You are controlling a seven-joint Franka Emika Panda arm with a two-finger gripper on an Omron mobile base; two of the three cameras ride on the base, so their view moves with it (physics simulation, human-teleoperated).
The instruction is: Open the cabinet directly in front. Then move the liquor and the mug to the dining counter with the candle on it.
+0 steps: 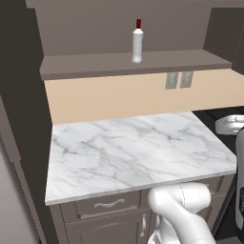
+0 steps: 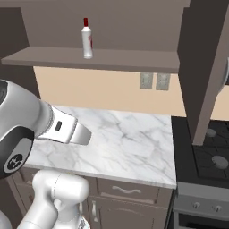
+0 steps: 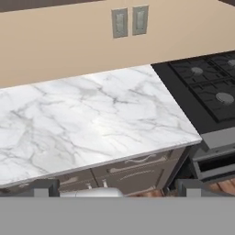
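Liquor (image 1: 137, 42): white bottle, red cap, upright on open cabinet (image 1: 133, 64) bottom shelf, 12 o'clock in both base views. Red label patch visible in right base view; writing unreadable. Arm raised, forearm crossing marble worktop (image 1: 133, 152) at 9 o'clock in right base view. Gripper (image 3: 117, 187): fingertips far apart, holding nothing, above worktop front edge. Stove (image 3: 211, 92) at 3 o'clock.

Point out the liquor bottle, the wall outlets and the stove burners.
liquor bottle (image 1: 137, 45): left base view, on its white body, standing on the cabinet shelf.
wall outlets (image 3: 130, 21): hand view, between the two plates on the beige backsplash.
stove burners (image 3: 224, 97): hand view, on the nearer round burner cap.
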